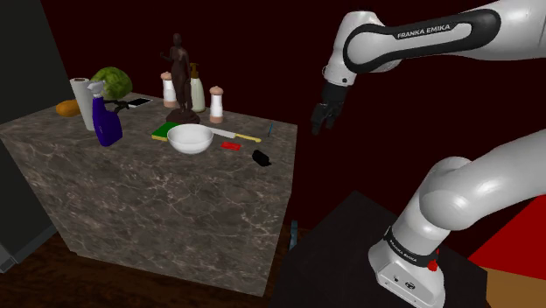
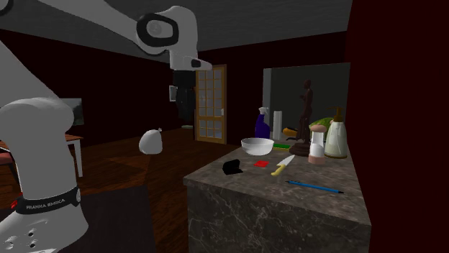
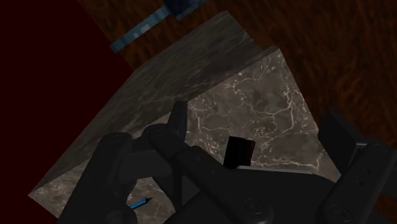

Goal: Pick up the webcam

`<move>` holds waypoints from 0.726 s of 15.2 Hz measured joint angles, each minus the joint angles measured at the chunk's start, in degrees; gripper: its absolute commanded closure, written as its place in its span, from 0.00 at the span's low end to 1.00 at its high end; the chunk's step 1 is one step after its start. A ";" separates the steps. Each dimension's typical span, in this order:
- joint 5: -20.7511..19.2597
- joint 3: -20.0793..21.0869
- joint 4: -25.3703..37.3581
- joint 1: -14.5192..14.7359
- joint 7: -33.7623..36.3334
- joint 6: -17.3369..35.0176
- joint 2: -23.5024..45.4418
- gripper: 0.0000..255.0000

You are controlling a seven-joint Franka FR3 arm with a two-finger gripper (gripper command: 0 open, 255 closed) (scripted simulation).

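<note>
The webcam (image 1: 261, 157) is a small black block lying near the edge of the marble counter (image 1: 149, 201), at the corner closest to the arm. In the second exterior view the webcam (image 2: 232, 167) sits by the counter's front corner. My gripper (image 1: 324, 115) hangs in the air above and to the shoulder view's right of that corner, beyond the counter's edge. It is open and holds nothing. In the wrist view the webcam (image 3: 240, 151) appears far below, between the spread fingers of the gripper (image 3: 254, 121), untouched.
Beside the webcam lie a red block (image 1: 230, 146), a yellow-handled knife (image 1: 236, 134), a white bowl (image 1: 190, 138) and a blue pen (image 1: 270, 131). Further back stand a purple spray bottle (image 1: 107, 122), a dark statue (image 1: 179, 79) and shakers (image 1: 216, 105).
</note>
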 measured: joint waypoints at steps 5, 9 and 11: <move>2.97 -1.34 0.52 1.28 -2.36 11.56 10.11 0.00; 6.47 -2.38 2.33 2.54 -5.24 19.63 18.56 0.00; 8.79 -2.69 3.93 3.28 -6.94 23.31 23.18 0.00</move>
